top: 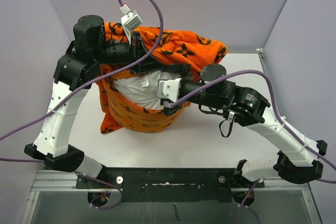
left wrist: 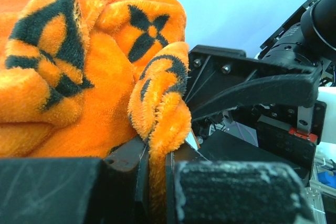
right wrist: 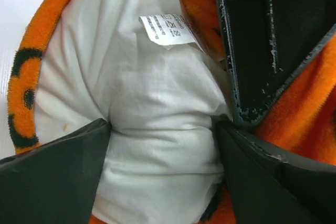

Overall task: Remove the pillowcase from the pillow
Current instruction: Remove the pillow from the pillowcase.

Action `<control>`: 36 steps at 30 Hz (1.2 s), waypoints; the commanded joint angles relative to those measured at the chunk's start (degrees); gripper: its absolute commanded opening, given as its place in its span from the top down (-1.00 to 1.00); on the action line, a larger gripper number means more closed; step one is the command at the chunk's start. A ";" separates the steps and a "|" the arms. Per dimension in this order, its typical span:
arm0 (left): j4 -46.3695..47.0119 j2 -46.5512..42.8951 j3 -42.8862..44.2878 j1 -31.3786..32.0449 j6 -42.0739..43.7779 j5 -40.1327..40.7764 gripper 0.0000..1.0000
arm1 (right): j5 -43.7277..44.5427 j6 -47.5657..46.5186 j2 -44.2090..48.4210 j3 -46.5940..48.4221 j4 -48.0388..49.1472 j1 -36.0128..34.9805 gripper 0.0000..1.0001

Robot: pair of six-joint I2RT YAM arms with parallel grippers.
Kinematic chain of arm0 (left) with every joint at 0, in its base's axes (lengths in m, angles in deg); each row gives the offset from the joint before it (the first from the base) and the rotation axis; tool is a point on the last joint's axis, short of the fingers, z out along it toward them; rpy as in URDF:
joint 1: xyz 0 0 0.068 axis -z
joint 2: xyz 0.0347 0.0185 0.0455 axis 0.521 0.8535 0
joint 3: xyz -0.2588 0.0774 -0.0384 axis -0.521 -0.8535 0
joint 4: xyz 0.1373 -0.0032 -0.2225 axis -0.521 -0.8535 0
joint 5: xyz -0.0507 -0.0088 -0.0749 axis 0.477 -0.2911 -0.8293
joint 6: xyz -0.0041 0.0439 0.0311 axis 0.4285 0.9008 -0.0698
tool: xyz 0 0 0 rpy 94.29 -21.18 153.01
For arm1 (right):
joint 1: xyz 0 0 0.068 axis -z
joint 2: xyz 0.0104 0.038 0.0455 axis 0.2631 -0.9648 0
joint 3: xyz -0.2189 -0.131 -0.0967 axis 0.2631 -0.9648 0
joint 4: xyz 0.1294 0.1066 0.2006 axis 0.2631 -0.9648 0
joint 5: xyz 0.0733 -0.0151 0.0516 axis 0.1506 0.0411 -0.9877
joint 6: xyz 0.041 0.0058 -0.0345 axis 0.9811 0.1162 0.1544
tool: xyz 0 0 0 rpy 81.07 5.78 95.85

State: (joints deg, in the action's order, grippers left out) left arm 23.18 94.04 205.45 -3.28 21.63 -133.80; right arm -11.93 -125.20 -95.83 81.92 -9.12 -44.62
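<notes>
The orange pillowcase (top: 181, 45) with black motifs is lifted in a bunch at the back of the table, its mouth facing the arms. The white pillow (top: 137, 88) shows in that mouth. My left gripper (top: 157, 65) is shut on a fold of the pillowcase's upper rim; in the left wrist view the plush pillowcase (left wrist: 79, 77) runs down between the closed jaws of the left gripper (left wrist: 156, 166). My right gripper (top: 160, 100) reaches into the mouth. In the right wrist view the right gripper (right wrist: 163, 124) stands wide, both fingers pressed into a creased bulge of the pillow (right wrist: 152, 66), ringed by the pillowcase (right wrist: 26, 77).
Grey walls close in the white table (top: 173, 145) at the back and both sides. Purple cables (top: 152, 3) arc over both arms. The two grippers work close together; the right arm's wrist (left wrist: 262, 87) fills the right of the left wrist view.
</notes>
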 commanded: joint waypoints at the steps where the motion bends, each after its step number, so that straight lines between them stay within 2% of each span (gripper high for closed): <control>1: 1.13 -3.58 0.99 0.72 -3.30 -6.98 1.00 | 1.90 5.31 -5.46 2.58 -6.29 2.16 -0.40; 3: 1.50 -3.78 0.93 0.73 -3.77 -7.72 1.00 | 1.62 8.72 -7.38 4.28 -5.77 2.13 -0.01; 4: 1.65 -3.89 1.04 0.72 -3.89 -7.99 1.00 | 0.84 10.06 -8.19 4.93 -5.64 2.13 0.31; 5: 1.82 -4.07 1.15 0.71 -3.94 -8.21 1.00 | 0.25 11.05 -8.74 5.36 -5.48 2.05 0.78; 6: 1.98 -4.17 1.31 0.71 -4.01 -8.32 1.00 | 0.27 12.40 -8.99 5.23 -4.85 1.72 0.99; 14: 5.70 -3.01 4.12 0.18 -4.92 -7.50 1.00 | -1.34 19.50 -5.29 -3.90 4.49 -7.40 1.00; 18: 11.19 -2.06 5.19 0.18 -5.98 -4.35 1.00 | -3.80 24.63 -5.77 -7.82 6.38 -13.08 1.00; 25: 17.98 0.79 7.04 0.68 -6.86 2.74 1.00 | -2.62 28.71 -8.56 -14.73 10.24 -23.78 1.00; 28: 17.34 0.65 6.01 1.49 -1.03 8.88 1.00 | -1.69 30.27 -9.67 -17.01 12.32 -28.43 1.00; 33: 19.58 -1.59 -1.34 2.13 9.41 19.15 1.00 | 1.52 33.50 -10.03 -21.89 14.83 -34.73 1.00; 36: 17.86 -1.39 -3.39 2.68 14.26 24.19 1.00 | 3.51 36.06 -9.85 -25.07 15.67 -37.66 1.00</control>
State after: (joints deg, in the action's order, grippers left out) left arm 19.46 90.45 202.78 -0.35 26.18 -128.67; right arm 10.41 -101.33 -98.89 64.65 16.85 -71.33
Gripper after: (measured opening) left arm 0.040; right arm 0.105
